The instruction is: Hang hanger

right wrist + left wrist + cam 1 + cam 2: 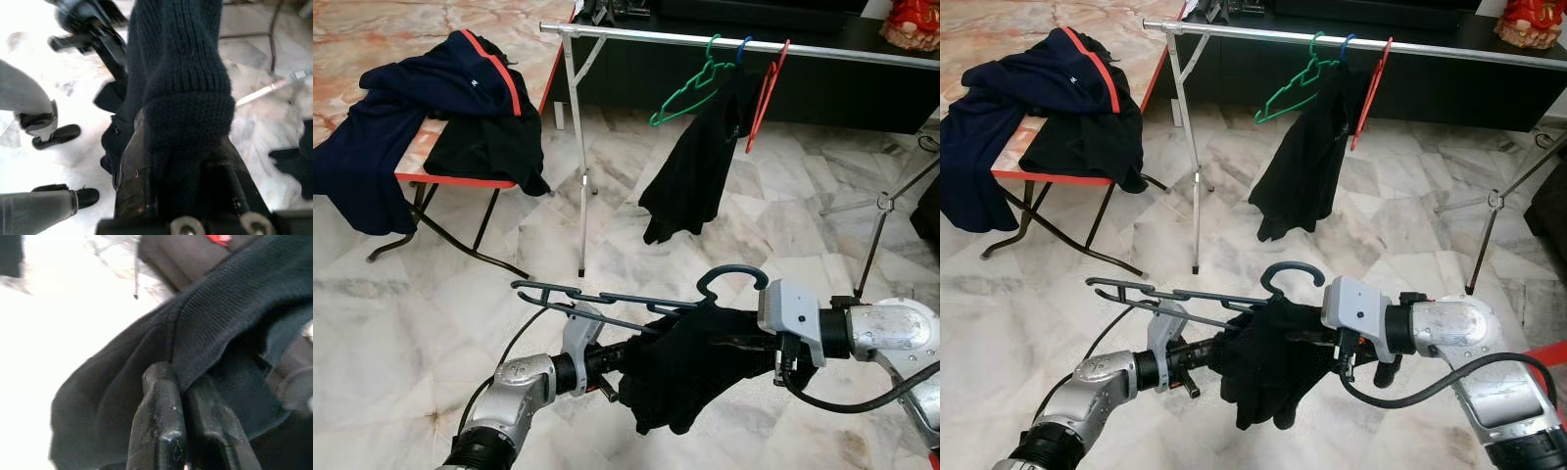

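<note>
I hold a dark hanger [626, 300] level at chest height, its hook [732, 278] pointing up, with a black knitted garment [690, 377] draped over it. My left gripper [625, 358] reaches into the cloth from the left. Its fingers [159, 431] are shut, pinching the knit fabric [220, 318]. My right gripper [736, 339] comes in from the right below the hook, shut around a thick fold of the garment [183, 88]. The silver clothes rail [646, 37] stands ahead, well beyond the hanger.
On the rail hang a green hanger [688, 90], a blue-hooked hanger with a black garment [697, 166] and a red hanger [766, 93]. A red-edged folding table [450, 179] piled with navy clothes [401, 108] stands at left. Marble floor lies between me and the rail.
</note>
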### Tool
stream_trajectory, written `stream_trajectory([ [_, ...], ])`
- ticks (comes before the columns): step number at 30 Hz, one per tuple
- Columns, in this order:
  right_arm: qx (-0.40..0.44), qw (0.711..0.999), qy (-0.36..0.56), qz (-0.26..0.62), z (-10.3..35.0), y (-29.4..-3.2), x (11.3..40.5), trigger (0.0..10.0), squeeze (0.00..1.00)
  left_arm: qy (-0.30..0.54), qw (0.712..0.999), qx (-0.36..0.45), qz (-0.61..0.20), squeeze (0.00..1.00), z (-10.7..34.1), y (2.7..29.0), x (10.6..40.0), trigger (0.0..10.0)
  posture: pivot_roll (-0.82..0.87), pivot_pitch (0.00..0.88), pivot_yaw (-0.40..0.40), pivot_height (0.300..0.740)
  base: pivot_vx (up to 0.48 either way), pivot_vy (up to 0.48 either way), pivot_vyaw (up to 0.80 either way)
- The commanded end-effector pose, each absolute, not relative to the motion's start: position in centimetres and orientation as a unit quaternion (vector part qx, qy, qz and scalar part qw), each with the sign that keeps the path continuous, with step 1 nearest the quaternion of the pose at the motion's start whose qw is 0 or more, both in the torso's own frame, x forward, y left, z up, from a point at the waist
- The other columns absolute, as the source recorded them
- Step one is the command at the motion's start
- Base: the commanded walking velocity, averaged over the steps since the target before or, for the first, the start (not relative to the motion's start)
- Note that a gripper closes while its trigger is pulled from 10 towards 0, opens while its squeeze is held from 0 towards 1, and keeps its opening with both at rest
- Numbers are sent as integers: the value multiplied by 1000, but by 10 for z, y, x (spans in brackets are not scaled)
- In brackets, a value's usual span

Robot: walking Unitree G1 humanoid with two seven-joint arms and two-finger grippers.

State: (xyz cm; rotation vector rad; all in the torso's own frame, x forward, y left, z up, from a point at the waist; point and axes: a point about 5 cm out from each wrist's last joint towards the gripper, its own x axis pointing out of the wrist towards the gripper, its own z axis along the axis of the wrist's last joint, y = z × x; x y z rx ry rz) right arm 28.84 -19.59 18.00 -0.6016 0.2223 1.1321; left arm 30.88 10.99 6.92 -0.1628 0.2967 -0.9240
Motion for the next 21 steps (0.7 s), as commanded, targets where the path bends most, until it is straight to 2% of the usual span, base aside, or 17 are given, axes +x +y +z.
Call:
stream_trajectory([
  [1,-276,816,105,498,181,-209,290,0,0,150,890,-79,-422,0,62,116,306,0,-62,225,-92,740,0,0,0],
  [4,-278,809,135,500,171,-224,282,0,0,149,903,-76,-395,0,60,123,308,0,-64,225,-92,740,0,0,0],
  [9,-262,826,165,471,165,-250,273,0,0,152,917,-81,-359,0,57,136,309,0,-74,228,-91,740,0,0,0],
  [13,-257,831,169,464,165,-256,270,0,0,154,920,-78,-353,0,56,136,309,0,-78,228,-89,740,0,0,0],
  [16,-194,834,157,492,170,-258,261,0,0,166,921,-67,-347,0,52,136,308,0,-81,229,-87,740,0,0,0],
  [18,-199,829,173,493,167,-265,256,0,0,168,921,-69,-346,0,51,137,308,0,-82,231,-87,740,0,0,0],
  [21,-216,837,180,470,162,-271,258,0,0,169,920,-69,-346,0,50,136,307,0,-82,231,-87,740,0,0,0],
])
